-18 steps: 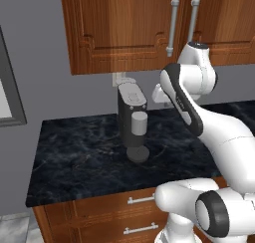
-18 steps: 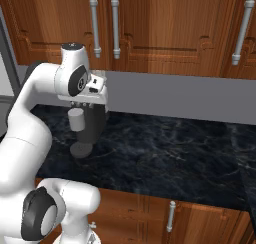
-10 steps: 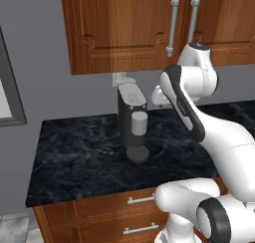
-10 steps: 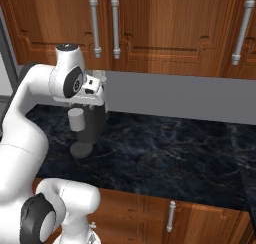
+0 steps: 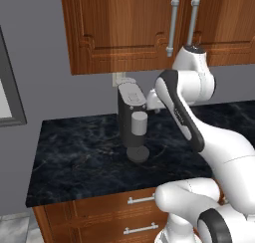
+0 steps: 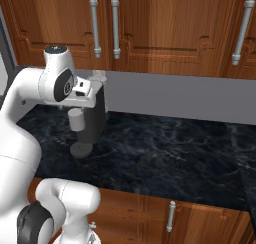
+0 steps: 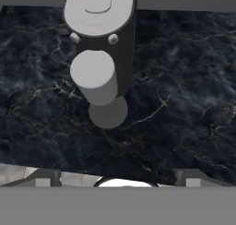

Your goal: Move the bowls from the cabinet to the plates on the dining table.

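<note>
The cabinet [image 5: 124, 30] hangs above the counter with its panelled doors shut, and its silver bar handles [image 6: 115, 25] show in both base views. The bowls are hidden. The plates and the dining table are out of view. My gripper [image 7: 117, 179] is held high over the black marble counter [image 7: 184, 95] and looks down on a coffee machine. Its two fingertips [image 7: 44, 178] stand wide apart at the bottom of the hand view, open, with nothing between them. My hand [image 6: 86, 90] hovers just in front of the machine's top.
A dark coffee machine [image 5: 130, 112] with a grey cylinder [image 7: 94, 76] over its round drip base [image 7: 107, 111] stands at the back of the counter [image 6: 175, 148]. Drawers with short silver handles [image 5: 142, 199] sit under the counter. A grey wall runs behind.
My upper arm has swung slightly to the left in both base views. The coffee machine and the cabinet doors have stayed as they were.
</note>
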You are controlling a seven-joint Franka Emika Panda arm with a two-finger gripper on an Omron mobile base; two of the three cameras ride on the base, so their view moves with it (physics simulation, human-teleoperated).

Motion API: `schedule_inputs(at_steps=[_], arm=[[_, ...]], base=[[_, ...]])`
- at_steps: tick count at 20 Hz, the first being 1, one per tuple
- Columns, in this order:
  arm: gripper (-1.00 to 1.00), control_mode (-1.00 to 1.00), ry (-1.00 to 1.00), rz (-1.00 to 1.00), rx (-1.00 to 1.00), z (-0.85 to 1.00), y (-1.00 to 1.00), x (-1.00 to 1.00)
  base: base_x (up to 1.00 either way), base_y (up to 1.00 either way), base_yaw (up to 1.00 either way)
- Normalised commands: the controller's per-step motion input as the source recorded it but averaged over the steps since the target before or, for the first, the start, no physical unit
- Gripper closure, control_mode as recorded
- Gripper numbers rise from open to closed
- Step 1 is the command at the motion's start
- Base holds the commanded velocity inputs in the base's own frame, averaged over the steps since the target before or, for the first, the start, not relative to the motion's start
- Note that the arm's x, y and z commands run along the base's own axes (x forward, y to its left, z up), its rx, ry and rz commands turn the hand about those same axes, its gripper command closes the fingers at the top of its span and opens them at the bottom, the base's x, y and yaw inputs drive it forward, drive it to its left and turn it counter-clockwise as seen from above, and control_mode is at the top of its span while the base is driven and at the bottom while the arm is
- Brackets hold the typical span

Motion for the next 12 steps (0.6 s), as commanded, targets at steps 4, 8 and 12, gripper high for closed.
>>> schedule_inputs(at_steps=[4, 8, 12], arm=[[-1.0, -1.0, -0.01, 0.0, 0.0, 0.0, 0.13, -0.07], [-1.0, -1.0, 0.0, 0.0, 0.0, 0.0, 0.01, 0.0], [-1.0, -1.0, -0.02, 0.0, 0.0, 0.0, -0.1, 0.0]], base=[[0.0, 0.0, 0.0], [0.0, 0.0, 0.0], [0.0, 0.0, 0.0]])
